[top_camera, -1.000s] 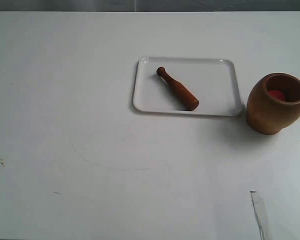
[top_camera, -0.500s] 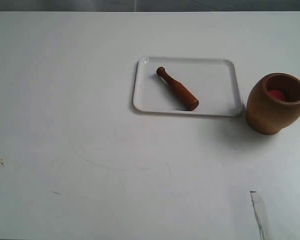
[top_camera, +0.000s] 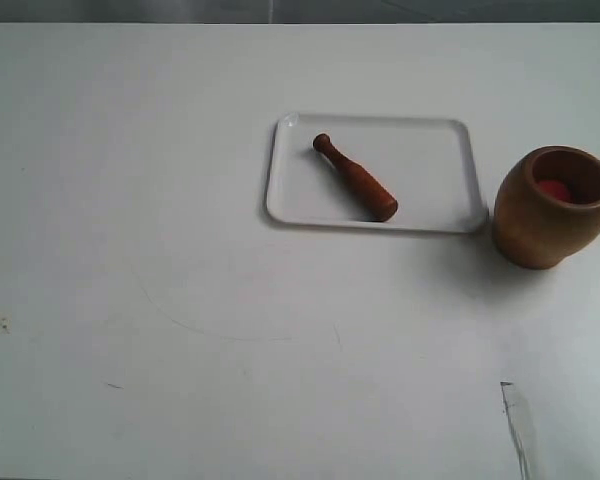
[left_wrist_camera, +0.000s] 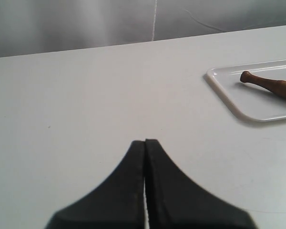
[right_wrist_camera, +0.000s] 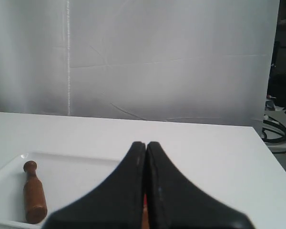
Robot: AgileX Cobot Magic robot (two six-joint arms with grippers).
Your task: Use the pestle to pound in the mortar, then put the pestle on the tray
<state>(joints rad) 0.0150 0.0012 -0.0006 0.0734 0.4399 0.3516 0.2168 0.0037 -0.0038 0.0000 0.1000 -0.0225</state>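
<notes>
Step in hand (judgement): the pestle (top_camera: 356,178) lies on the tray (top_camera: 430,160) and both arms are clear of it. The pounding is either done or not begun; these views do not decide which. If a pick-up remains, spread the jaws before descending and straddle the pestle across its axis at the narrow handle. Keep the tips off the tray rim and lift straight up before swinging across. The round stock may roll if one finger lands first.

Left gripper (left_wrist_camera: 145,142): jaws pressed together, nothing between them, tips above bare white table (left_wrist_camera: 86,95). They are not in contact with the table.

Right gripper (right_wrist_camera: 146,143): jaws likewise pressed together and empty.

Beyond the right jaws, off to one side, the pestle lies flat in the tray, knob end pointing away from the jaws. From the left jaws the tray and pestle are well apart, ahead and aside.

The mortar (top_camera: 552,210) stands upright just beside the tray's short end, with something red inside. No gripper shows in the exterior view, so its place relative to the jaws is unfixed.
</notes>
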